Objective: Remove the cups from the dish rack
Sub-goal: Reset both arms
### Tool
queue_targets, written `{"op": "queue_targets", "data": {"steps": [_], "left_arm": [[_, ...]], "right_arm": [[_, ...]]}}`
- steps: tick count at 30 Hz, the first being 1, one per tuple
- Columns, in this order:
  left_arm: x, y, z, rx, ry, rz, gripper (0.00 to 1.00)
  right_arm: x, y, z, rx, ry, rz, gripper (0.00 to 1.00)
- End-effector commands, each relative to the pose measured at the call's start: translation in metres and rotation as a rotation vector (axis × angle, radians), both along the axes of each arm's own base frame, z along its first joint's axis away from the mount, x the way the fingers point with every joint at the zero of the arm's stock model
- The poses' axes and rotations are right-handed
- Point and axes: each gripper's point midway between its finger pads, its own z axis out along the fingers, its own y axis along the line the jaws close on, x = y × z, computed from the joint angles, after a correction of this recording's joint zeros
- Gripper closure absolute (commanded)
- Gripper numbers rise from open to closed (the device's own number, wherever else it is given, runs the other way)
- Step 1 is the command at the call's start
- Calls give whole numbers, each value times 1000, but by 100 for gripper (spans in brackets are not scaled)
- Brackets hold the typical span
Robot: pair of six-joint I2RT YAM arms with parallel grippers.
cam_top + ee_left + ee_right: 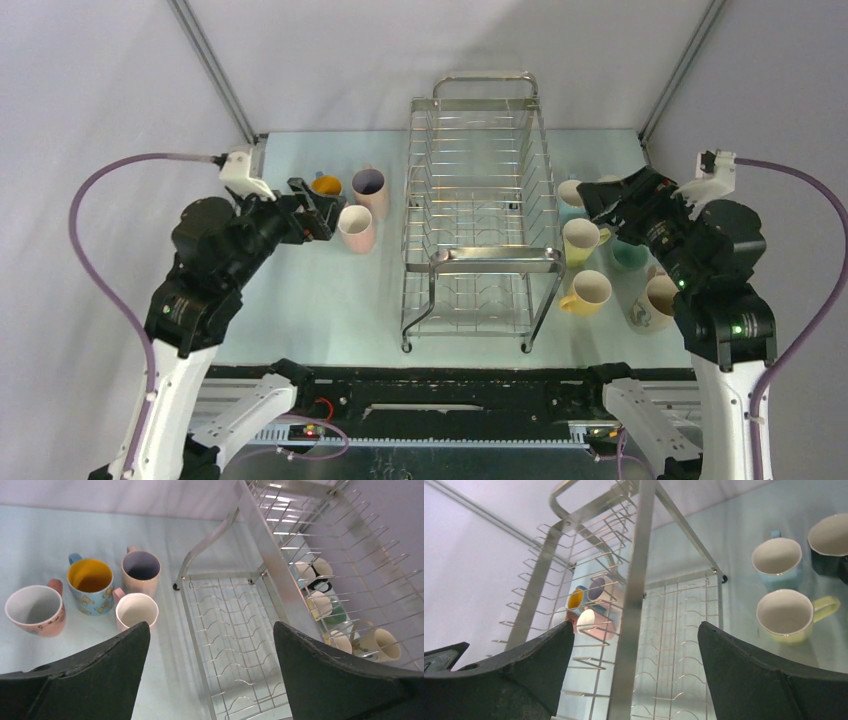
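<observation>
The chrome wire dish rack (pixel 495 256) stands mid-table with both tiers empty. Left of it stand a blue mug with a yellow inside (pixel 326 186), a pink mug with a purple inside (pixel 369 190) and a small pink mug (pixel 356 228). Right of it stand a light blue mug (pixel 572 195), two yellow mugs (pixel 582 240) (pixel 588 292), a green mug (pixel 628 256) and a cream mug (pixel 655 300). My left gripper (pixel 325 210) is open and empty beside the left mugs. My right gripper (pixel 600 205) is open and empty above the right mugs, facing the rack.
The left wrist view shows a fourth, pink mug (pixel 35 611) at far left and the rack's lower tier (pixel 235 630). The right wrist view shows the rack's steel bar (pixel 636 605), a light blue mug (pixel 776 560), a yellow mug (pixel 786 615) and a black mug (pixel 830 540).
</observation>
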Motion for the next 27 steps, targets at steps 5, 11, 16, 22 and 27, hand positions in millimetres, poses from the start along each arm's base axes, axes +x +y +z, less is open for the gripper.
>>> {"op": "queue_targets", "data": {"steps": [5,11,16,22,27], "left_arm": [[-11,12,28,6,-83,26,0],[-12,8,25,1,-86,3,0],[-13,7,21,6,-81,-5,0],[-13,7,18,9,-74,-7,0],[-13,7,16,10,-72,-6,0]], "right_arm": [[-17,9,40,28,-149,59,0],[-22,10,42,38,-166,69,0],[-23,12,40,47,-168,79,0],[-23,11,36,44,-157,71,0],[-21,11,31,40,-147,72,0]]}}
